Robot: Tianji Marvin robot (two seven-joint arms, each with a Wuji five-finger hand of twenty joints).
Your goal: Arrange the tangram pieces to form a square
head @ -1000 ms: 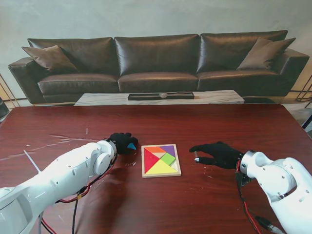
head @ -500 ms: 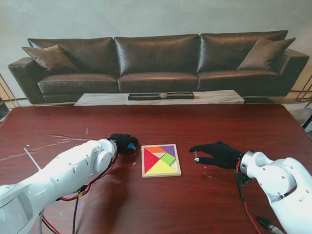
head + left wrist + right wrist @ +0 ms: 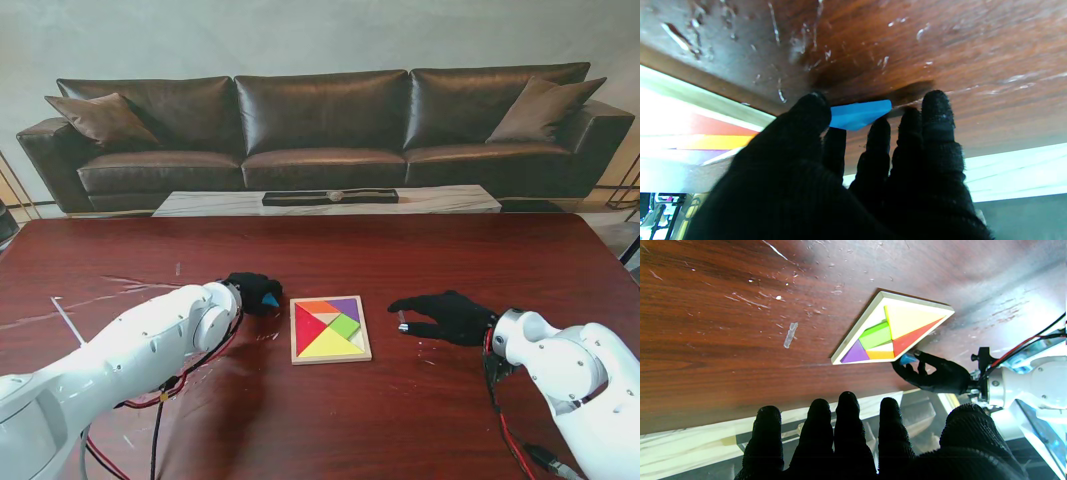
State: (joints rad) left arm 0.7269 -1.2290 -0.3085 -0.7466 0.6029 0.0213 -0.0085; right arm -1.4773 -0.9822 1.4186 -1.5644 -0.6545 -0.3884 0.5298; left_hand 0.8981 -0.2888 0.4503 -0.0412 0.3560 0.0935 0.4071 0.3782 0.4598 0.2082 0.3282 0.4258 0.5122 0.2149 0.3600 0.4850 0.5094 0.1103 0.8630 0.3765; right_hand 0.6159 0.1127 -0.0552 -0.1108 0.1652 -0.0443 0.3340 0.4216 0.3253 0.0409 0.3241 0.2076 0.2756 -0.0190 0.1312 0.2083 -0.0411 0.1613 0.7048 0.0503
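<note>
Left hand point(image 3: 250, 293) is sitting on the table point(image 3: 450, 250) just left of the tray point(image 3: 330, 329), fingers closed around the blue piece point(image 3: 270, 299). Left wrist view is showing it better: blue piece point(image 3: 858, 114) is being pinched between thumb and fingertips point(image 3: 935, 110), a corner poking out past them (looks lifted slightly off the wood, can't confirm).

Tray is lying mid-table between both hands, near the left hand's fingers. Inside it: red triangle point(image 3: 308, 325) on the left, orange piece point(image 3: 318, 307) along the far edge, purple piece point(image 3: 345, 308) at the far right corner, green square point(image 3: 345, 325), yellow triangle point(image 3: 332, 346) nearest me. One bare slot is showing pale between orange and green (clearer in the right wrist view, at the tray point(image 3: 853, 336) centre).

Right hand point(image 3: 445, 315) is hovering well right of the tray, fingers spread, holding nothing, pointing toward it. Nothing is lying between either hand and the tray.

Right wrist view is also catching the left hand point(image 3: 937, 375) with the blue piece point(image 3: 908, 359) right at the tray's corner; stand view is making that gap look wider.
</note>
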